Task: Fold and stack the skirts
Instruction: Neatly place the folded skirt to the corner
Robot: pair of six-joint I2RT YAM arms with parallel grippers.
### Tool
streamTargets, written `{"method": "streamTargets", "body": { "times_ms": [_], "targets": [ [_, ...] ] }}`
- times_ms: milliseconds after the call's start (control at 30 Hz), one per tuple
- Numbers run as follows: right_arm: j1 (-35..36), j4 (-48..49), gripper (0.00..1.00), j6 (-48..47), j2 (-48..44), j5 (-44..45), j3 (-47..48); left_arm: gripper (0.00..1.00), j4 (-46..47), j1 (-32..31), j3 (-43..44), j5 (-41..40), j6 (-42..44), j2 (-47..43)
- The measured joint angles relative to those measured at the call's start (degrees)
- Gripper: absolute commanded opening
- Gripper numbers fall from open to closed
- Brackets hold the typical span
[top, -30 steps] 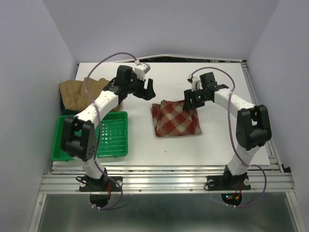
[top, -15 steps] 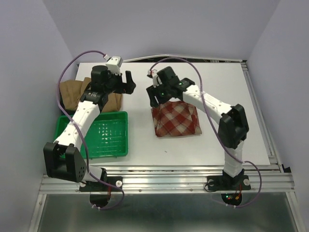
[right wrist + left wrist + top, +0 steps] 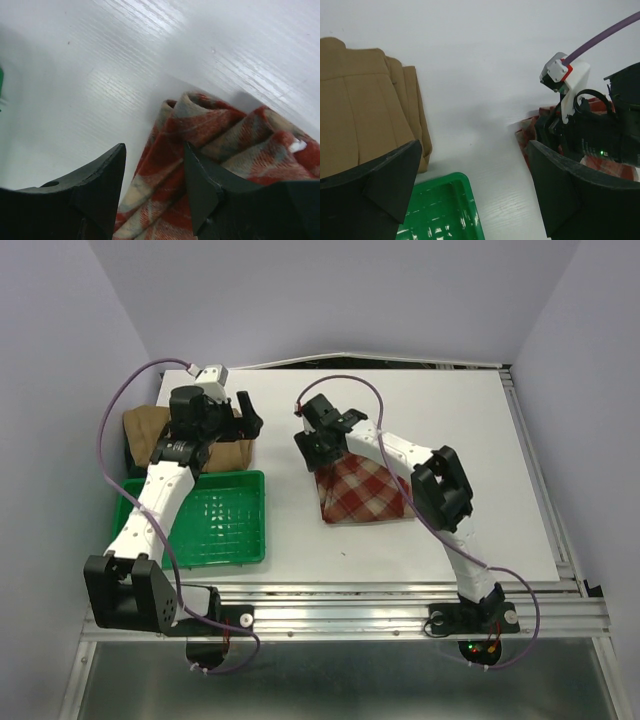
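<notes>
- Step in hand, as judged: the right hand (image 3: 154, 150) is taking the far-left corner of the plaid skirt (image 3: 365, 492), for a further fold or a lift.
- Location: the plaid skirt lies folded mid-worktop (image 3: 450, 420). The tan skirts (image 3: 145, 430) are heaped at the left rear, behind the green tray (image 3: 230, 478).
- Recommendation: seat every layer of the rolled corner deep between the fingers before closing. Catching only the top layer would likely spill the fold.
- Right hand: jaws roughly half apart, straddling that corner. No grip made; contact cannot be told.
- Left hand (image 3: 474, 145): spread fully wide and holding nothing. It hovers by the tan skirts' right edge.
</notes>
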Motion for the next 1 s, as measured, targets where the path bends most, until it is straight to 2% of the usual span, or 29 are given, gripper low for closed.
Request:
{"method": "streamTargets", "body": {
  "times_ms": [267, 500, 567, 700, 800, 933, 1000],
  "targets": [
    [0.11, -0.42, 0.5, 1.44, 3.54, 0.35, 2.49, 0.98, 0.0, 0.0, -8.87, -0.04, -2.56, -0.57],
    [0.52, -0.46, 0.49, 1.44, 4.39, 1.57, 3.3, 0.98, 0.83, 0.0, -13.35, 0.04, -4.13, -3.19],
    [0.68, -0.44, 0.45, 1.46, 5.46, 2.36, 3.61, 0.98, 1.97, 0.02, -14.47, 0.66, -4.98, -4.2],
    [0.92, 0.0, 0.38, 1.4, 6.93, 4.5, 4.11, 0.99, 4.13, 0.02, -17.44, 4.31, -7.13, -5.84],
    [0.92, -0.04, 0.17, 1.29, 7.67, 6.08, 4.87, 0.98, 6.88, 0.02, -19.54, 7.52, -9.25, -5.97],
    [0.92, -0.22, 0.01, 1.18, 7.89, 6.1, 5.22, 0.98, 10.49, 0.0, -21.99, 11.72, -11.28, -5.97],
    [0.9, -0.28, 0.01, 1.22, 7.89, 5.51, 5.29, 0.98, 13.05, -0.2, -23.54, 13.42, -12.31, -6.21]
  ]
}}
